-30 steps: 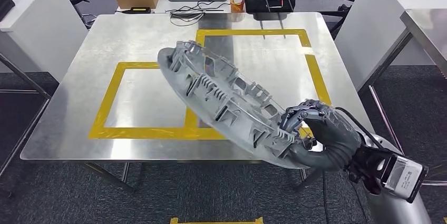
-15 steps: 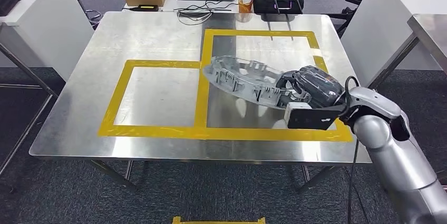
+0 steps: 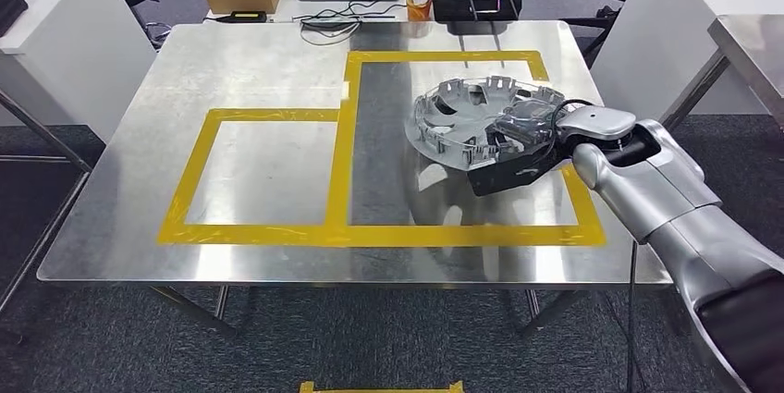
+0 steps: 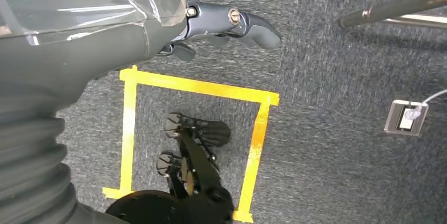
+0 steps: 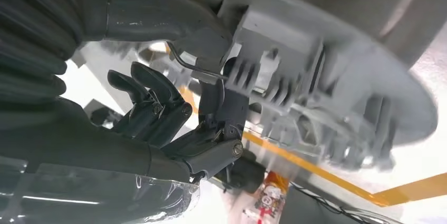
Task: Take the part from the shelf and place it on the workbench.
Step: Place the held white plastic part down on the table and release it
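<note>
Grey and ribbed, the round part (image 3: pixel 481 117) sits tilted over the right taped rectangle (image 3: pixel 555 69) of the steel workbench (image 3: pixel 259 60), its near edge held by the right hand (image 3: pixel 520 129), whose fingers (image 5: pixel 158 113) clamp around the rim. Whether the part's underside touches the surface is hard to judge, since the hand covers that edge. The left hand (image 4: pixel 158 18) hangs over carpet, its fingers apart and holding nothing.

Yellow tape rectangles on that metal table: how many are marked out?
2. The smaller rectangle lies on the left half of the table. The larger rectangle takes the right half, sharing a tape edge with it; the grey part sits above it.
</note>
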Available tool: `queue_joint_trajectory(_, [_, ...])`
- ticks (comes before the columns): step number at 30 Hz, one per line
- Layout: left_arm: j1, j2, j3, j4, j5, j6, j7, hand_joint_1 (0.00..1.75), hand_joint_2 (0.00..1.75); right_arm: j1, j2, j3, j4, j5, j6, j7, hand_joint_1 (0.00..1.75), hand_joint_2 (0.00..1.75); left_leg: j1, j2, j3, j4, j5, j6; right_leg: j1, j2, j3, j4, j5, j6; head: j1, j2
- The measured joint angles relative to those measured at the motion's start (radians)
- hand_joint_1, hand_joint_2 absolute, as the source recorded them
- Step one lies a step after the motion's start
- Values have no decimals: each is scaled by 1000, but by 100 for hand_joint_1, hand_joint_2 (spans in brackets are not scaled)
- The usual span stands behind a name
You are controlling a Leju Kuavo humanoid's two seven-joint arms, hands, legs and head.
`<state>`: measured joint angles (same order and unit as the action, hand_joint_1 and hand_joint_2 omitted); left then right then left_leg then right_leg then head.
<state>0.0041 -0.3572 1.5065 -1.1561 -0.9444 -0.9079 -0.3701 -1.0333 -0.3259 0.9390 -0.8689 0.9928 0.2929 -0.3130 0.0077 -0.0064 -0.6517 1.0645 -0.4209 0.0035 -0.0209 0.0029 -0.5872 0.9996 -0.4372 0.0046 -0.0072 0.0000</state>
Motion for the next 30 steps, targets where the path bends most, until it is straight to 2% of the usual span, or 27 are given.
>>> queue_joint_trajectory(1, [-1,0,0,0,-8,3,-7,0,175,-9,6,14,21,4,-14,-4,173,175,-3,0,21,-41,12,4,2,0,0,0,-1,3,0,0])
queue_joint_trajectory(2, [-1,0,0,1,-16,5,-14,0,175,-14,11,26,41,9,-27,-6,173,175,-6,-1,29,-57,12,7,3,1,-1,-1,-1,6,0,0])
queue_joint_trajectory(5, [-2,0,0,2,-40,6,-38,0,175,-20,21,51,89,21,-60,-11,173,175,-5,0,37,-69,18,22,3,0,-6,3,-6,19,1,0])
queue_joint_trajectory(6, [-4,0,0,3,-49,5,-48,0,175,-23,25,57,103,24,-71,-13,173,175,-3,0,41,-75,21,29,4,0,-17,26,-18,19,2,0])
queue_joint_trajectory(8, [-8,0,-1,5,-68,7,-69,0,175,-26,31,65,131,29,-90,-15,173,175,-2,1,45,-83,25,37,4,0,-69,135,-66,12,3,0])
queue_joint_trajectory(10, [-11,2,-1,12,-88,17,-91,0,175,-23,37,73,161,36,-102,-16,86,87,-3,0,44,-83,25,39,4,0,-136,270,-111,10,3,0])
queue_joint_trajectory(11, [-11,3,-2,19,-99,25,-104,0,175,-20,42,77,178,39,-108,-15,43,44,-4,0,45,-83,25,39,3,-1,-152,298,-116,15,3,0])
queue_joint_trajectory(12, [-11,5,-3,27,-109,34,-116,0,175,-18,47,80,194,41,-113,-14,0,0,-4,0,45,-82,25,39,2,-1,-147,283,-104,23,3,0])
queue_joint_trajectory(13, [-12,8,-3,35,-118,42,-127,0,175,-17,53,81,210,42,-120,-13,0,0,-4,0,45,-80,24,38,0,-2,-121,225,-78,32,3,0])
queue_joint_trajectory(14, [-14,11,-4,45,-126,49,-137,0,175,-18,57,81,224,42,-127,-12,0,0,-4,0,45,-76,22,35,-1,-3,-82,145,-47,40,3,0])
queue_joint_trajectory(15, [-16,15,-5,52,-132,55,-144,0,175,-19,62,80,237,42,-134,-11,0,0,-6,-1,43,-70,19,30,-1,-4,-47,76,-22,41,3,0])
queue_joint_trajectory(16, [-17,19,-5,58,-136,60,-149,0,175,-19,66,79,249,42,-140,-11,0,0,-8,-1,41,-65,16,25,0,-4,-22,28,-5,37,3,0])
queue_joint_trajectory(17, [-18,22,-6,63,-141,64,-151,0,175,-18,69,78,261,43,-145,-11,0,0,-9,-1,39,-62,14,20,2,-4,-11,6,2,29,2,0])
queue_joint_trajectory(18, [-19,25,-6,66,-145,68,-152,0,131,-15,74,78,272,45,-148,-11,0,0,-10,-1,37,-61,14,15,5,-3,-11,6,3,19,2,0])
queue_joint_trajectory(20, [-19,29,-6,71,-152,72,-153,0,44,-11,81,75,290,48,-151,-11,0,0,-6,0,34,-57,11,6,3,-2,-12,4,8,7,2,0])
queue_joint_trajectory(21, [-20,31,-6,73,-154,73,-154,0,0,-10,85,71,297,49,-154,-11,0,0,-5,1,26,-40,-2,0,0,-1,-11,3,9,1,0,0])
queue_joint_trajectory(22, [-20,33,-6,75,-155,75,-155,0,0,-9,90,66,304,49,-157,-11,0,0,-3,1,8,-1,-26,-6,-3,0,-11,2,10,-2,-1,0])
queue_joint_trajectory(24, [-21,36,-5,78,-156,79,-156,0,0,-2,98,55,317,48,-167,-11,0,0,1,2,-52,132,-92,-17,-3,0,-10,2,10,-6,-4,0])
queue_joint_trajectory(25, [-21,37,-4,80,-156,82,-155,0,0,4,102,50,322,47,-173,-11,0,0,3,2,-81,197,-117,-19,-2,0,-11,2,10,-6,-4,0])
queue_joint_trajectory(26, [-22,37,-4,80,-156,83,-153,0,0,12,105,44,326,45,-182,-8,0,0,3,2,-99,234,-125,-20,-1,0,-11,3,10,-6,-4,0])
queue_joint_trajectory(27, [-22,37,-3,81,-156,81,-151,0,0,21,108,35,327,41,-197,-1,0,0,3,2,-96,230,-115,-20,-1,1,-10,3,10,-6,-4,0])
queue_joint_trajectory(28, [-22,36,-3,80,-156,77,-149,0,0,30,112,22,326,35,-217,8,0,0,3,2,-72,183,-87,-17,0,1,-9,3,10,-6,-4,0])
queue_joint_trajectory(30, [-23,34,-2,70,-153,58,-144,0,0,47,119,-17,306,13,-269,33,0,0,0,2,8,34,-28,-6,3,3,-7,2,9,-5,-4,0])
